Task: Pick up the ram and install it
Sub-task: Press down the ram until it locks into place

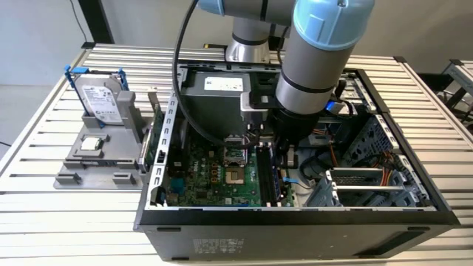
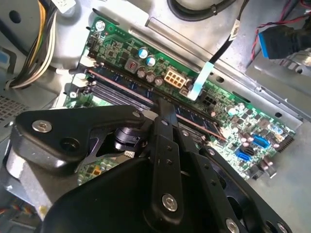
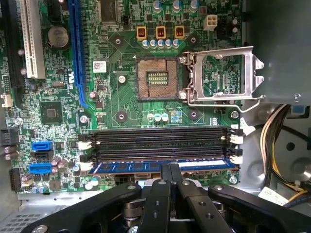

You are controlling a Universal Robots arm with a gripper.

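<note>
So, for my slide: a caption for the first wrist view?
Black tool pressing the long blue ram stick into the green motherboard's outermost black slot.

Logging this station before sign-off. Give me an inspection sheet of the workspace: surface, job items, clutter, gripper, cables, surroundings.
Surface: slatted metal table carrying an open computer case.
Job's things: the ram, a blue strip, lies along the slot nearest the gripper, beside the empty black slots; whether it is fully seated cannot be told.
Clutter: grey fixture holding a hard drive and a small silver chip.
Gripper: gripper is shut on the ram's top edge.
Cables: black cable looping from the arm; yellow wire bundle beside the board.
Surroundings: nothing seen of note.
</note>
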